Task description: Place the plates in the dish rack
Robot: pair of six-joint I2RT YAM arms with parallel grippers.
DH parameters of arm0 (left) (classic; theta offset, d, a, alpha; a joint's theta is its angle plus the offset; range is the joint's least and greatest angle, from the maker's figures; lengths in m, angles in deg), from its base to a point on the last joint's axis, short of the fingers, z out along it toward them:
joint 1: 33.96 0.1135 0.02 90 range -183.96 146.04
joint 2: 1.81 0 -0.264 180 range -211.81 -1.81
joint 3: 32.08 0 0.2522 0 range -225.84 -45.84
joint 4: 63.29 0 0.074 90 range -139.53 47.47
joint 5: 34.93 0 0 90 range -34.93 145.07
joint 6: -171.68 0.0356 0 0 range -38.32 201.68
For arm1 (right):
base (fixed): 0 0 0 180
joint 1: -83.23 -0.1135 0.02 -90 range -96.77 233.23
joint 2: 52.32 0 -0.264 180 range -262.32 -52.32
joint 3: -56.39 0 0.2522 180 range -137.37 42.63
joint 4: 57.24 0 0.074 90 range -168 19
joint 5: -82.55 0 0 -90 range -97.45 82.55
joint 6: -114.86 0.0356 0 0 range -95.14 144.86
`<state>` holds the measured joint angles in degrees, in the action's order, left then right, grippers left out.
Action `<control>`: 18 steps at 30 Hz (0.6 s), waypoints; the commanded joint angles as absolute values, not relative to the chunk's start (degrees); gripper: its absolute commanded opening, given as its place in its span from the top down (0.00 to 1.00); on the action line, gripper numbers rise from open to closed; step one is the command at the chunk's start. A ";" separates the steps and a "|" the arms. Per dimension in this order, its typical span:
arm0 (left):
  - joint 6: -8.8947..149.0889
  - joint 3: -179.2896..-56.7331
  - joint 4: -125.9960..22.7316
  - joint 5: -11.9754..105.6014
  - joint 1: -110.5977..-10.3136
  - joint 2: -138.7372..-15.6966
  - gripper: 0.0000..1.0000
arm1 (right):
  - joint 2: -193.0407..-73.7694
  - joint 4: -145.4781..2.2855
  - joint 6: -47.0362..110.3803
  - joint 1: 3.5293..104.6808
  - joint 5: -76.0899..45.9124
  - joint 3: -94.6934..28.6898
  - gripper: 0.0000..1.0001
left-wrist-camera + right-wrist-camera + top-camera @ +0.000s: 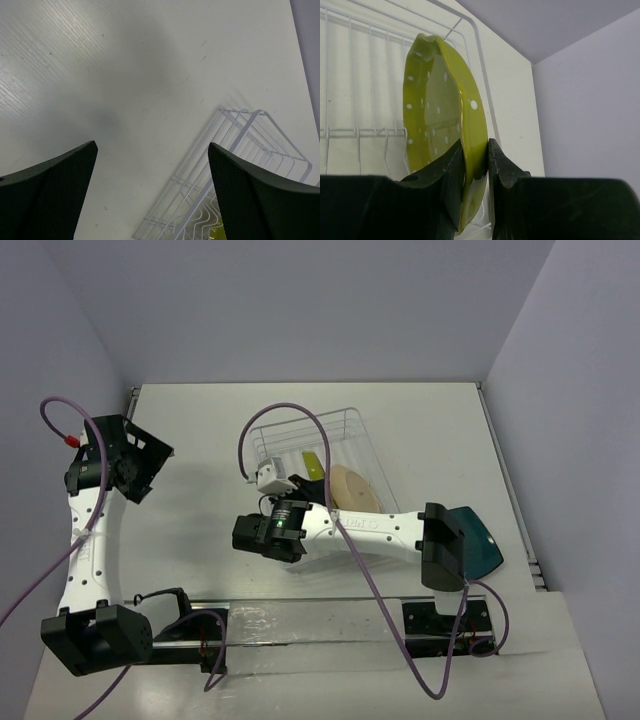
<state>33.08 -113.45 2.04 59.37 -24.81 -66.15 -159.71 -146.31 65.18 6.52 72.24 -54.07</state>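
The right claw (475, 150) was pinching the near rim of the yellow-green plate (435, 110), one finger pressed against each face. That plate stood upright on its edge inside the dish rack (345, 430). In the wrist view its dotted, scalloped hollow face was turned to the left. From above it showed only as a thin yellow-green strip (313, 462), its long line running from the far side of the rack toward the near side and slanting a little to the right as it came nearer.

Just to its right, the beige plate (355, 490) leaned tilted around the middle of the rack's right half, its lower part hidden by the right arm. The dark teal plate (485, 540) lay flat on the bench (200, 440), well apart from the rack at the right edge and partly covered by the right arm's elbow.

The left claw (152, 150) hung over bare bench to the left of the rack with its fingers spread wide, holding nothing.
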 commanded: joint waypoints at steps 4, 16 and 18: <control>34.31 -113.77 0.30 59.37 -24.64 -65.81 0.01 | -162.17 -153.79 71.92 5.98 71.94 -52.83 1.00; 34.63 -114.79 1.45 60.76 -24.70 -65.12 0.01 | -166.27 -153.79 80.27 4.99 67.44 -50.45 0.56; 34.57 -114.98 1.33 60.52 -24.64 -65.18 0.01 | -165.78 -153.73 80.28 4.74 67.44 -51.31 0.39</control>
<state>33.50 -113.24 2.06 59.85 -24.81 -66.28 -166.14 -149.51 74.56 5.57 68.08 -50.29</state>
